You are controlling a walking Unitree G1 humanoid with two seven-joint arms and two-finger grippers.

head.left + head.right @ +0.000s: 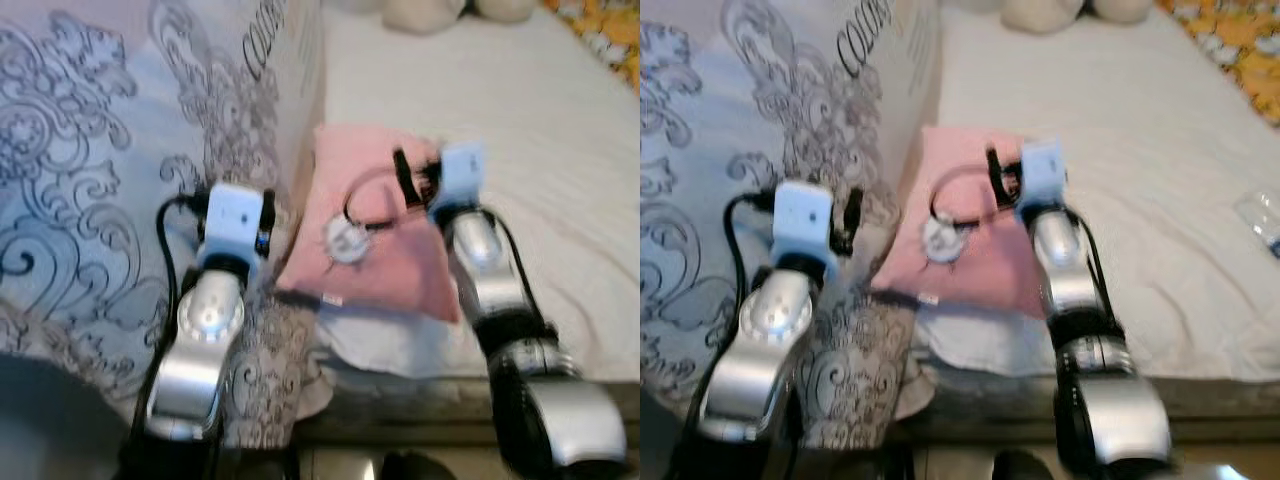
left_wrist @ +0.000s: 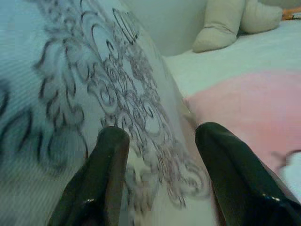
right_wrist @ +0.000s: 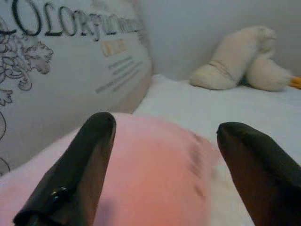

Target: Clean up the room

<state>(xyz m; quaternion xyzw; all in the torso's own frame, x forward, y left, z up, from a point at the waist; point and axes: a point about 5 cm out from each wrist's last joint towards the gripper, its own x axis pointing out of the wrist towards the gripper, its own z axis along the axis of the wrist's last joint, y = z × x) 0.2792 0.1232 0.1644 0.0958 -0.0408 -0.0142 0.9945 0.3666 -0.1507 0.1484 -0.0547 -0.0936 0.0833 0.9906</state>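
Left eye view, largest first: a bed [image 1: 560,150] with a pale sheet runs across the right side of the scene, its near edge at the bottom of the picture. Against its left side lies a big quilt [image 1: 90,200], light blue-grey with dark swirling scrollwork and some printed lettering near its upper edge; it stands taller than the mattress and drapes down toward the robot. A pink pillow [image 1: 375,225] lies on the sheet just beside the quilt, its left edge touching the patterned fabric and a corner pointing toward the robot. On the pillow sits a small round whitish object [image 1: 345,240] with a thin dark cable looping above it; blur hides what it is. At the far end of the bed rests a cream plush toy [image 3: 240,59], and an orange patterned cloth [image 1: 600,25] shows at the far right corner.

Both silver arms reach forward. The left gripper [image 2: 162,160] is over the quilt's drooping front, close to the pillow's edge, its jaws spread apart with nothing between them. The right gripper [image 3: 164,160] hovers well over the pink pillow, jaws likewise wide apart and holding nothing.
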